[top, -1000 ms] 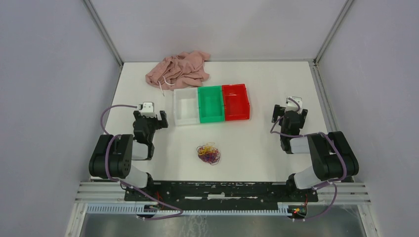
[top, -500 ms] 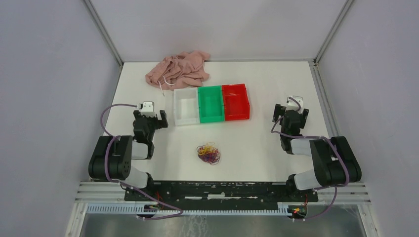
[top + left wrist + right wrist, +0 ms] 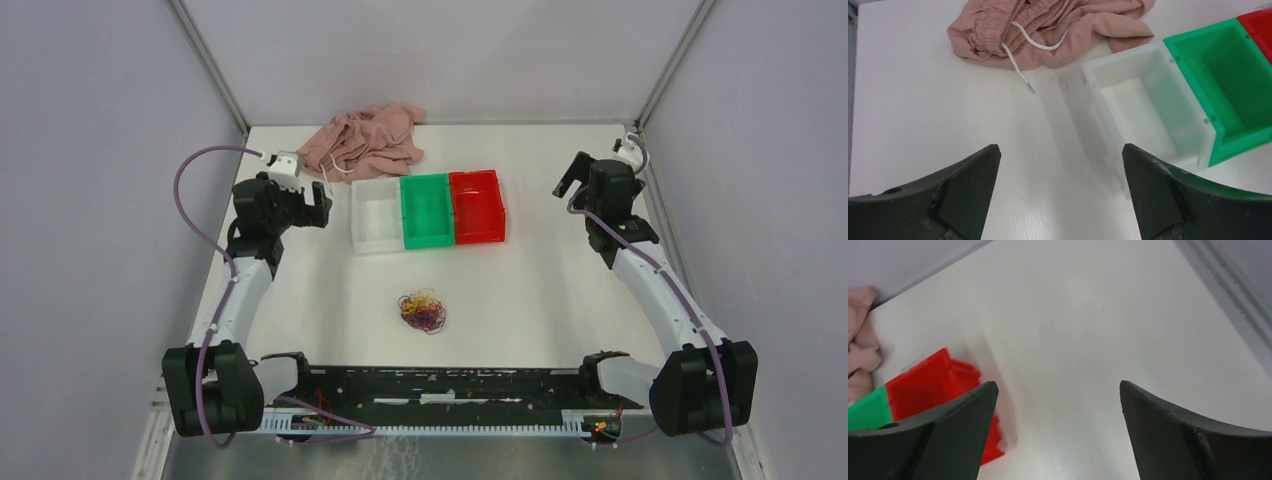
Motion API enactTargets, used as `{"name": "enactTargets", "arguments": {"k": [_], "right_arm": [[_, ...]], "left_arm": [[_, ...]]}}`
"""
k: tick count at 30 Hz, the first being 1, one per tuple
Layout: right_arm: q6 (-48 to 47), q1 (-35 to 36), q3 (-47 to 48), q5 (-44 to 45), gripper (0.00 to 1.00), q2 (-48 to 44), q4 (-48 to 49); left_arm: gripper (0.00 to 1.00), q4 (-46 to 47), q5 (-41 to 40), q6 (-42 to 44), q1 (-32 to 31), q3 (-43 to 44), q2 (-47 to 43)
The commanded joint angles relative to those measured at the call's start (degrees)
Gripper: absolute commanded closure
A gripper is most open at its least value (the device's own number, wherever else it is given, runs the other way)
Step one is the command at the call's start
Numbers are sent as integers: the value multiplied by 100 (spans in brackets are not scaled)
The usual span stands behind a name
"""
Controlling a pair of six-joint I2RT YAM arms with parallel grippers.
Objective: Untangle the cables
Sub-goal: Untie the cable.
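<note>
The cables [image 3: 423, 311], a small yellow, red and purple tangle, lie on the counter [image 3: 540, 290] near its front edge, well apart from both arms. Left tool [image 3: 1060, 155] and right tool [image 3: 1055, 387] stand wide open and empty. The strands look light, limp and springy, and a projecting outer loop seems the best hold.

The table [image 3: 560, 290] is seen as smooth, matt white, and the white bin [image 3: 1096, 95], green bin [image 3: 1230, 137] and red bin [image 3: 923, 382] as faintly glossy plastic. The pink garment [image 3: 1088, 22] is shown as soft, creased cloth, and the fingers [image 3: 963, 195] of the left gripper [image 3: 1060, 150] as matt black plastic.
</note>
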Motion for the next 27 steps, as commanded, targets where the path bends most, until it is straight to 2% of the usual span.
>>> {"name": "enactTargets", "arguments": {"k": [1,3,5,6,11,16,23,27], "right_arm": [[505,40,618,-2310,0,80,-1476],[593,248,575,-2854,10,-17,-1553],[589,845,658,-2761,23,-67,-1829],[609,1197,680,-2706,26,-89,-1927],[994,2667,603,-2957,27,-11,-1922],[1213,3597,646,-3335,30,542,-1598],[1605,4075,813,-3777,44,1687,-952],[1676,4108,930,-3752,45,2057,-748]], "left_arm": [[1,-2163,971,692,32,823,-19],[1,-2576,1191,830,32,1022,-32],[1,-2921,1415,981,31,1133,-56],[1,-3165,1543,1058,32,1206,-67],[1,-3907,1857,1389,18,1377,-108],[1,-4291,1981,1772,19,1279,-330],[1,-4604,2030,2029,12,1201,-505],[1,-4707,2072,2131,14,1195,-551]]}}
